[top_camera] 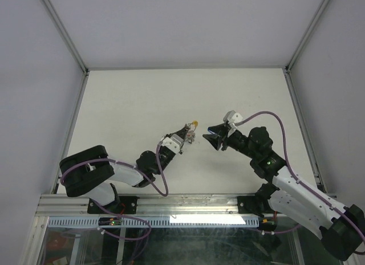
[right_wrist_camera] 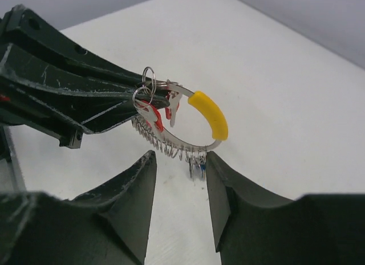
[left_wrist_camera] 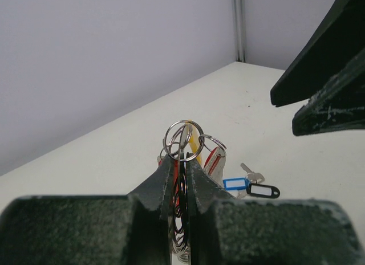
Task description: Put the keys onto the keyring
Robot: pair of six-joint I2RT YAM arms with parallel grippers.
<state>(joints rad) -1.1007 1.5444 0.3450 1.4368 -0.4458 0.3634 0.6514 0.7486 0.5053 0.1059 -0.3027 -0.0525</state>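
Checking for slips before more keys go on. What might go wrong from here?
1. The left claw pinches the keyring at just one spot. A bump from the open right claw, close beside it, may twist the hoop loose.
2. The blue-tagged key and black-tagged key lie close together on the table, so picking one may drag the other.

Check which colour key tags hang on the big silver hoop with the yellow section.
Red: the red-tagged silver keys hang on the yellow-sectioned silver hoop. The blue-tagged key and black-tagged key lie on the white table, off it.
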